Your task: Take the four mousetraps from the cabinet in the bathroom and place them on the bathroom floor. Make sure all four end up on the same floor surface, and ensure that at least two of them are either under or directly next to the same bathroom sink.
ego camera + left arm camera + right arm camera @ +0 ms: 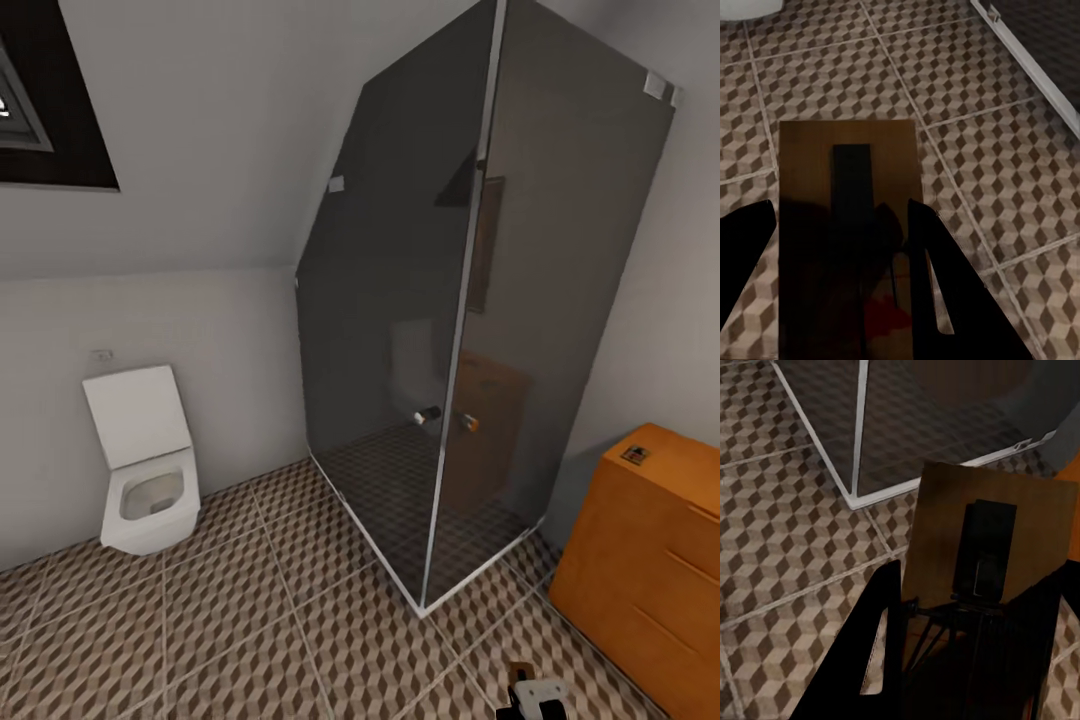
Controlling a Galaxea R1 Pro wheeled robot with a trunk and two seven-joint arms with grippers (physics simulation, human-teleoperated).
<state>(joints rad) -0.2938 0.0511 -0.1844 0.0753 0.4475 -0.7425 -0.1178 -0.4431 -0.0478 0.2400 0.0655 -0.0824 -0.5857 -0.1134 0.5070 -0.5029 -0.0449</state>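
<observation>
In the left wrist view, my left gripper (841, 206) is shut on a mousetrap (847, 187), a flat brown board with a black bar, held above the bathroom floor (982, 97). My right gripper (982, 574) is shut on a second mousetrap (986, 540) over the tiles, near the shower's corner. In the head view, that gripper (535, 697) peeks in at the bottom edge. The orange-brown cabinet (650, 560) stands at the right, with a small dark mousetrap (634, 455) on its top. The bathroom sink is out of view.
A dark glass shower enclosure (470, 330) with a white base rail fills the middle and stands close to the cabinet. A white toilet (148, 470) is against the left wall. Patterned floor tiles (230, 620) stretch between the toilet and the shower.
</observation>
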